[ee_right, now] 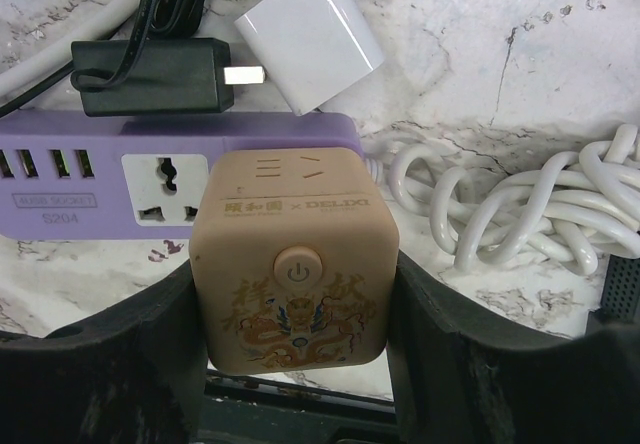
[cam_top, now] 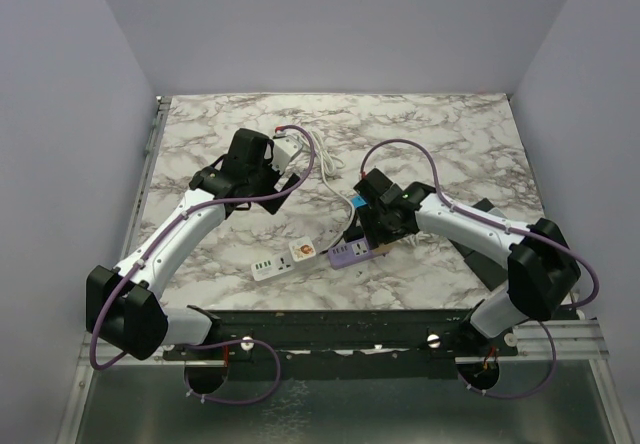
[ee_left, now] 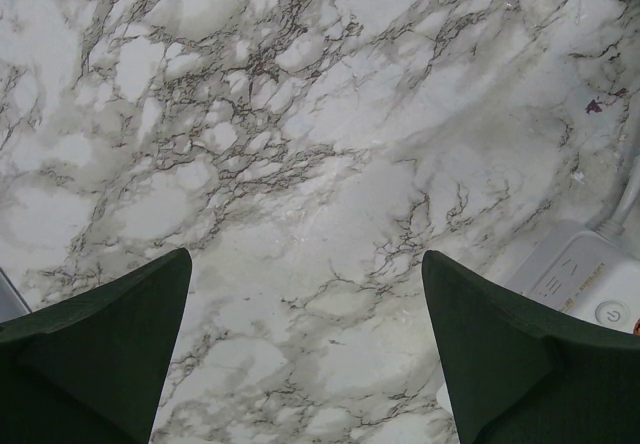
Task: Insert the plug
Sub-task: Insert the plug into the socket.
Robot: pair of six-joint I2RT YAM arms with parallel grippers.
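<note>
My right gripper (ee_right: 295,274) is shut on a tan cube socket (ee_right: 295,254) with a power button and a dragon print. The cube stands against the right end of a purple power strip (ee_right: 100,179). A black plug (ee_right: 150,76) lies behind the strip, its prongs pointing right at a white adapter (ee_right: 310,34). In the top view the right gripper (cam_top: 372,236) is over the purple strip (cam_top: 345,256). My left gripper (ee_left: 305,259) is open and empty over bare marble, and in the top view (cam_top: 280,172) it is at the back left.
A coiled white cable (ee_right: 520,204) lies right of the cube. A white power strip (cam_top: 283,260) lies left of the purple one. A white socket block (ee_left: 590,284) with a cable sits by my left gripper's right finger. Grey walls surround the marble table (cam_top: 450,144).
</note>
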